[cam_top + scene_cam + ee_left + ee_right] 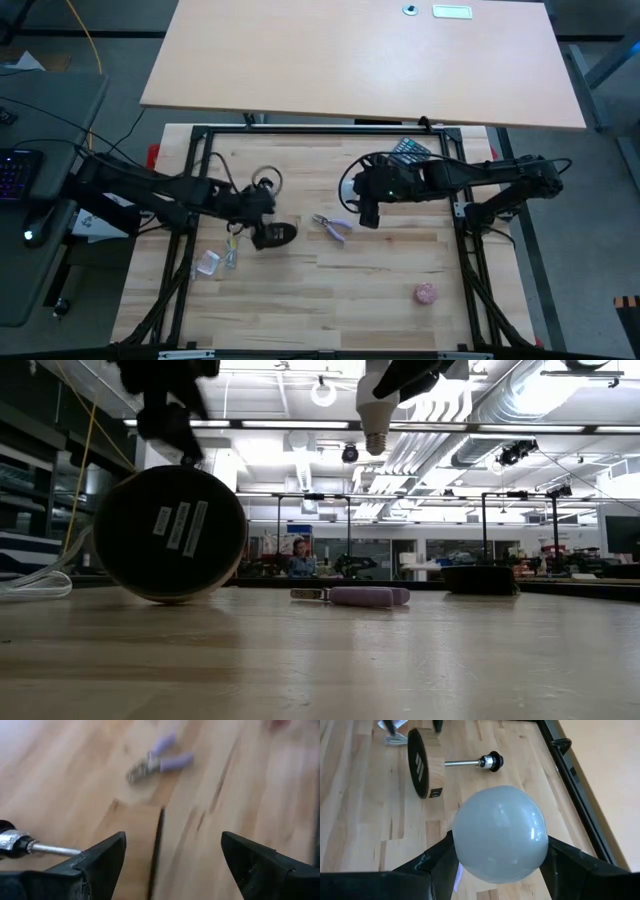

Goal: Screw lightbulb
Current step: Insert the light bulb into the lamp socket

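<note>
The white lightbulb [499, 832] is in my right gripper [368, 212], high above the middle of the table; in the low view its greyish screw base [375, 440] points down. The lamp base, a round wooden disc [422, 762] with a black underside [170, 532], stands on its rim on the table. Its thin stem [462, 763] lies about level and ends in the black socket [492, 761]. My left gripper [172, 840] is open above the disc [272, 234], one finger on each side of its rim. My right gripper pinches the bulb's frosted round head [457, 845] between its two fingers, one on each side. The fingers come from above, pointing down. The bulb hangs upright, screw base down, clear of the table. My left gripper straddles the disc's rim; I cannot tell whether a finger touches it.
Purple-handled pliers [335, 227] lie on the table between the two grippers. A pinkish ball [426, 293] lies near the front right. A clear plastic piece [208, 262] and a white cable loop [265, 182] lie at the left. Black frame rails [570, 775] edge the table.
</note>
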Tool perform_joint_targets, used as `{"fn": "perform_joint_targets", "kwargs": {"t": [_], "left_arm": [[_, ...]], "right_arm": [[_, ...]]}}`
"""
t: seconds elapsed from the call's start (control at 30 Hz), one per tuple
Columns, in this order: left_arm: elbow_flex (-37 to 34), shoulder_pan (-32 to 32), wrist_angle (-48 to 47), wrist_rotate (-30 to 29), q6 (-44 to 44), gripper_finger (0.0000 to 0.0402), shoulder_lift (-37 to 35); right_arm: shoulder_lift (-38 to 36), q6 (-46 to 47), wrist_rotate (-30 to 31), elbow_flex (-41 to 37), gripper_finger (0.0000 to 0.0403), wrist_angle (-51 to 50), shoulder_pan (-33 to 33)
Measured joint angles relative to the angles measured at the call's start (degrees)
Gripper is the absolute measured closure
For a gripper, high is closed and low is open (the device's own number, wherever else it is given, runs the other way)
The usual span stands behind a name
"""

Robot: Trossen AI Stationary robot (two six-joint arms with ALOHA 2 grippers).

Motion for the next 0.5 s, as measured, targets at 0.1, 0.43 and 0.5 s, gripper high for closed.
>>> {"fn": "perform_joint_targets", "kwargs": {"t": [0.1,0.43,0.5], "left_arm": [[2.8,1.1,-3.2,0.0,-11.7,0.0085,-2.3],[4.7,0.5,-8.4,11.0,-51.8,0.0092,-9.6],[4.1,-1.0,-12.3,8.2,-59.6,0.0092,-9.8]], "right_arm": [[0.0,0.0,0.0,0.0,0.0170,0.0,0.0],[0.0,1.3,0.0,0.0,0.0170,0.0,0.0],[0.0,1.5,0.0,0.0,0.0170,0.0,0.0]]}}
